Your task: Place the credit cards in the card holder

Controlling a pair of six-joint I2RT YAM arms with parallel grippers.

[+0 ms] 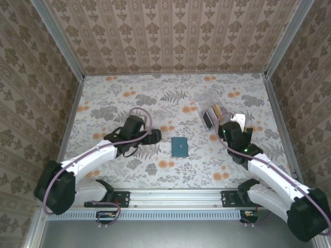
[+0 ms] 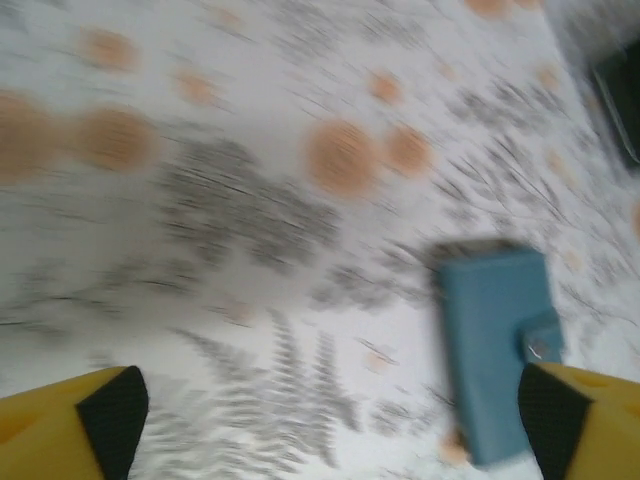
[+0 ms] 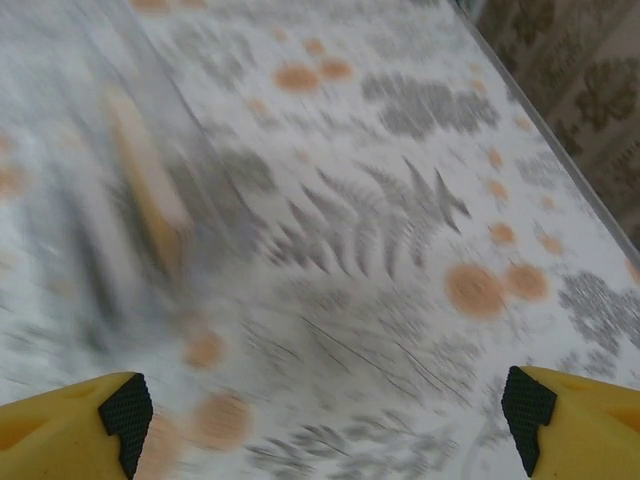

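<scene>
The card holder (image 1: 180, 146) is a small teal wallet lying closed and flat on the flowered table, between the two arms. In the left wrist view the card holder (image 2: 497, 350) lies just inside my right fingertip (image 2: 552, 425). My left gripper (image 2: 335, 420) is open above the cloth, nothing between its jaws; from above, the left gripper (image 1: 153, 137) sits a little left of the wallet. The credit cards (image 1: 213, 114), dark and tan, stand on edge in a clear box. My right gripper (image 1: 226, 129) hovers open beside them. The right wrist view is blurred: a tan card (image 3: 145, 190) lies ahead-left of the right gripper (image 3: 325, 415).
The clear box (image 1: 207, 106) stands at the back right of the table. A pale shiny patch (image 1: 238, 120) lies just right of it; I cannot tell what it is. Patterned walls (image 1: 170, 36) close the table in on three sides. A metal rail (image 1: 170, 196) runs along the near edge.
</scene>
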